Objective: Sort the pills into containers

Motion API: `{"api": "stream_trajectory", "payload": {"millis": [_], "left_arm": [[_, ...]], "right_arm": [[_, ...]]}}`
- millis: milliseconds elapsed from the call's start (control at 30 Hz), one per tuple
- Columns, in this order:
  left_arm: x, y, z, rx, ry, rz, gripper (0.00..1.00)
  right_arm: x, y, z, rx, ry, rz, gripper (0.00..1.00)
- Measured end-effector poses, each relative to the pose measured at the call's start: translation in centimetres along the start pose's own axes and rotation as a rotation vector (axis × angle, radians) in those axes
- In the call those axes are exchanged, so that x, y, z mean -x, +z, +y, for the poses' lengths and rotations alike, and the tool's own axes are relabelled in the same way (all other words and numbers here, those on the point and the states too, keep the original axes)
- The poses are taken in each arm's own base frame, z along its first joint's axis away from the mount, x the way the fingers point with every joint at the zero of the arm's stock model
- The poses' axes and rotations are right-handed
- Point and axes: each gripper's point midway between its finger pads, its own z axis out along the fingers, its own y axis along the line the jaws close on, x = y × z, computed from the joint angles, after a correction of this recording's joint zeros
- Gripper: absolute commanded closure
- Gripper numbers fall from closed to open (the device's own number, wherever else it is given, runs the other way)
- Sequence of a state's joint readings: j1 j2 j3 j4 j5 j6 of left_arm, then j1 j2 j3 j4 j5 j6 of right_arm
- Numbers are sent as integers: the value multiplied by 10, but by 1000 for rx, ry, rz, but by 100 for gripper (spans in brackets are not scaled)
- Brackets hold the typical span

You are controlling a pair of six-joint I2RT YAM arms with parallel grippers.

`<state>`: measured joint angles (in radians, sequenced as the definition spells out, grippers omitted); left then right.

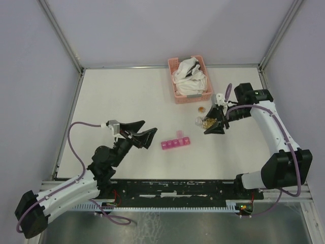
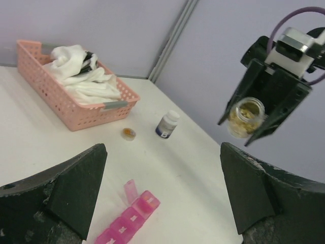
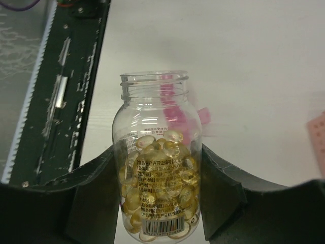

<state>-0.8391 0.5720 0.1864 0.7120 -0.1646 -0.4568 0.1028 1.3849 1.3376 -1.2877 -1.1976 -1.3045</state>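
My right gripper (image 1: 214, 125) is shut on the small clear jar (image 1: 207, 122) and holds it above the table, right of the box. In the right wrist view the jar (image 3: 157, 117) has no cap, sits between both fingers (image 3: 223, 188), and holds a mass of yellow pills (image 3: 160, 188). The left wrist view shows the jar (image 2: 247, 117) hanging in the air. The magenta strip box of containers (image 1: 176, 142) lies mid-table, one lid (image 2: 130, 190) raised. My left gripper (image 1: 150, 127) is open and empty, left of the box (image 2: 129, 221).
A pink lattice basket (image 1: 179, 94) with white cloth stands at the back. A white-capped dark bottle (image 2: 167, 124) and a small round amber cap (image 2: 128, 133) lie between the basket and the box. The black rail (image 1: 177, 185) runs along the near edge.
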Motion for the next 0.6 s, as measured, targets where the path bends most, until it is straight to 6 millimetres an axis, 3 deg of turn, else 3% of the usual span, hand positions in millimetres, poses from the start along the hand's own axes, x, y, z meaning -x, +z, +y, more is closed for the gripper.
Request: {"api": "stream_trajectory", "payload": {"millis": [67,200,467,600], "left_arm": [[-6,2,9,38,26,15,1],[-14,4,24,95,81,35,1],[-10,1,44,186,147,5,1],[-15,-1,58,250,174,8,1]], "right_arm": [[-21,5,18,56,38,21,99],[-46,12,33,103,45,49,99],[-108,40,40,131,36,247,99],[-119,49,33,121,-9,323,99]]}}
